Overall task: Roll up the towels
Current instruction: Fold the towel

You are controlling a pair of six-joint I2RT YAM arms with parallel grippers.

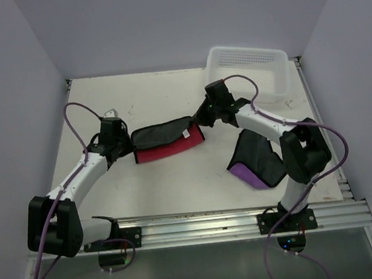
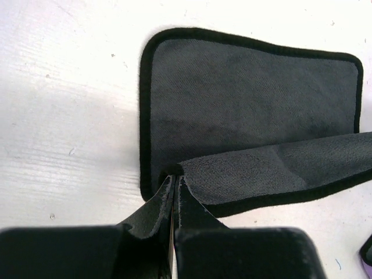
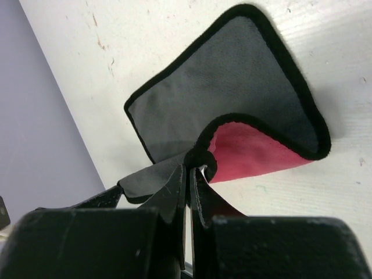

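Note:
The pink-red towel (image 1: 168,150) lies in the middle of the table, its dark grey, black-edged side folded up over the red. My left gripper (image 1: 128,144) is shut on its left end. In the left wrist view the fingertips (image 2: 174,177) pinch a corner of the grey fabric (image 2: 244,99). My right gripper (image 1: 201,120) is shut on the towel's right end. Its wrist view shows the black hem curled into the jaws (image 3: 195,165), with the red underside (image 3: 250,152) lifted off the table. The purple towel (image 1: 257,167) lies crumpled, black side up, beside the right arm.
A white perforated basket (image 1: 248,70) stands at the back right. White walls close in the table on three sides. A metal rail (image 1: 201,223) runs along the near edge, where both arm bases sit.

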